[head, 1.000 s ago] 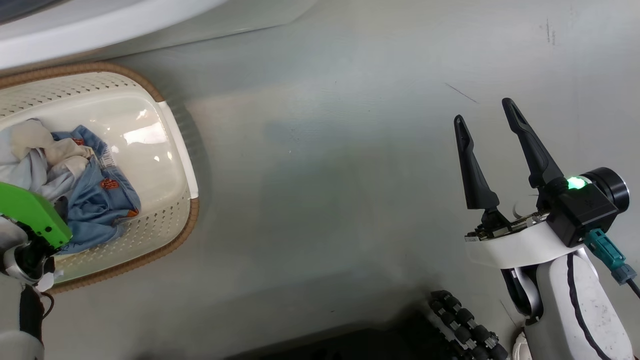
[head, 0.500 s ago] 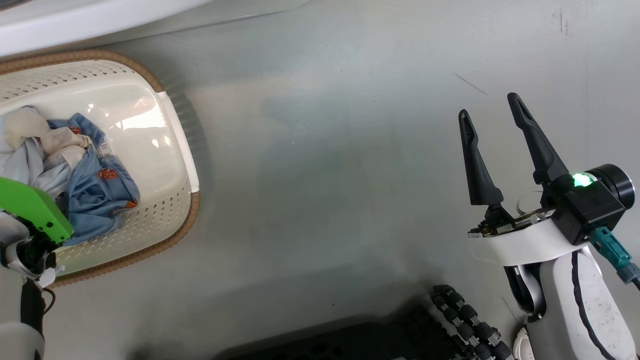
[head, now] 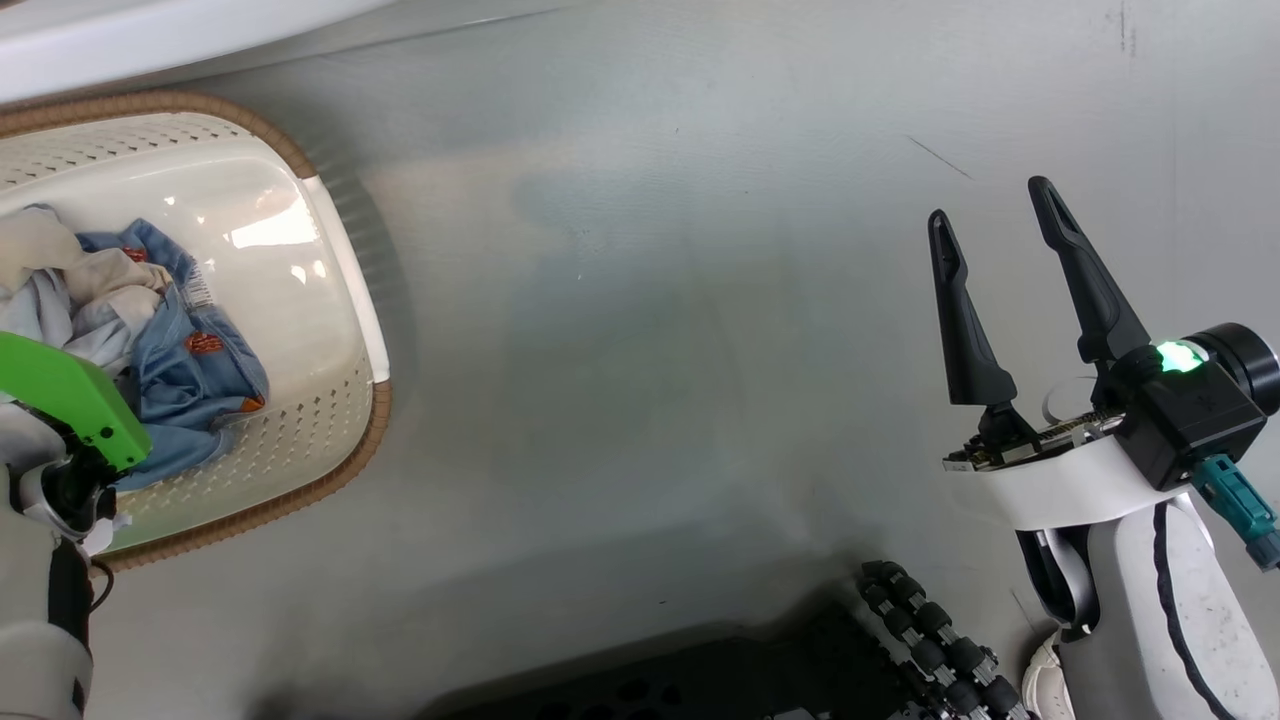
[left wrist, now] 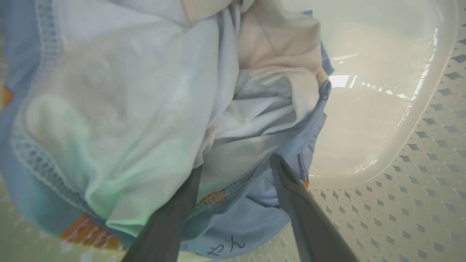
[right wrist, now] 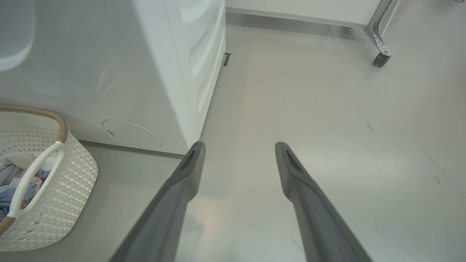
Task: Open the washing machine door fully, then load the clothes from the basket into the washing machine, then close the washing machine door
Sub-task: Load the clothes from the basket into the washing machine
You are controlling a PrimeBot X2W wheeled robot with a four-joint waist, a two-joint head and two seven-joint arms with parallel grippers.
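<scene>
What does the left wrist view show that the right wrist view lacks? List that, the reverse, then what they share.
Left wrist view: the left gripper, open, straddling a fold of the clothes; stitching and an ink mark; the basket's glossy bottom. Right wrist view: the right gripper, open over the floor; the washing machine's front with a round flap; a caster wheel; the basket's white handle. Shared: the basket's perforated wall, the clothes inside.

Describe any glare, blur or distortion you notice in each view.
Head view: glare patches on the glossy basket. Left wrist view: the clothes look soft and green-tinted. Right wrist view: the right gripper blurs near the lens, and the washing machine leans, wide-angle distortion.
</scene>
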